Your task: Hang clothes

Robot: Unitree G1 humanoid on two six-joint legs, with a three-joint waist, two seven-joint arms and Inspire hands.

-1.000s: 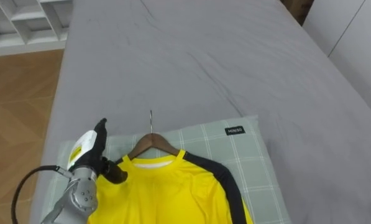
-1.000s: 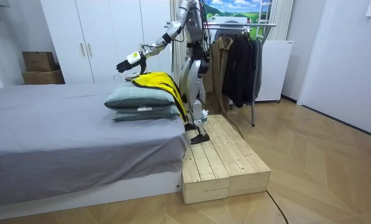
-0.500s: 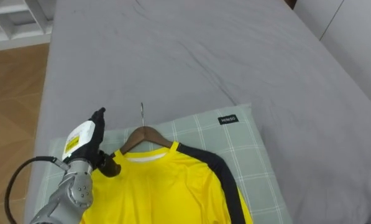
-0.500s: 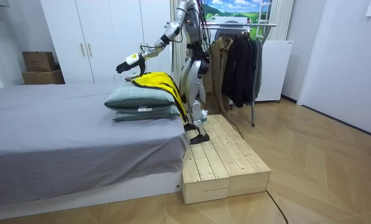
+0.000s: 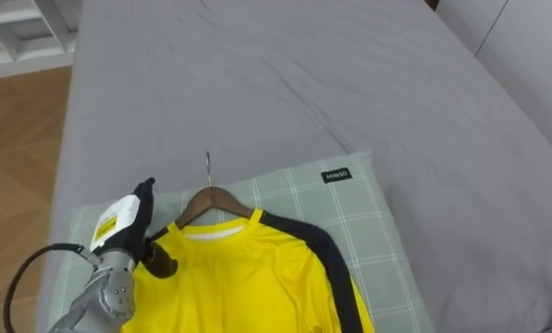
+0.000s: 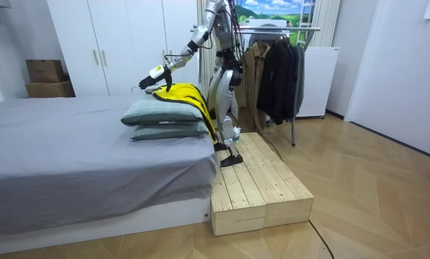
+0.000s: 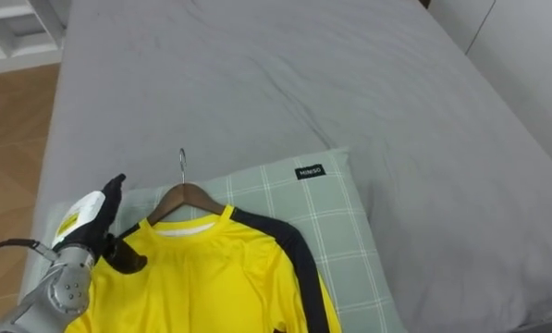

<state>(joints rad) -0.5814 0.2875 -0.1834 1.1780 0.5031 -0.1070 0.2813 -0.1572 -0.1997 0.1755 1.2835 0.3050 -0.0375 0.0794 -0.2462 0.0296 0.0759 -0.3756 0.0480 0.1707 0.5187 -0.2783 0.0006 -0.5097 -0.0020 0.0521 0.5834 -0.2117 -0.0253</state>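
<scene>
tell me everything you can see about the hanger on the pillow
The hanger looks wooden, dark brown, with a thin metal hook pointing up the bed. It lies flat on the green checked pillow, its arms running into the shoulders of the yellow shirt, with a good length of both showing above the collar. The left hand sits open beside its left end; contact with the hanger is unclear.

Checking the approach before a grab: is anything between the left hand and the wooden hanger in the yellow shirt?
Nothing visible does. The open left hand is over the pillow beside the yellow shirt, and the wooden hanger lies just to its right, its near arm exposed.
</scene>
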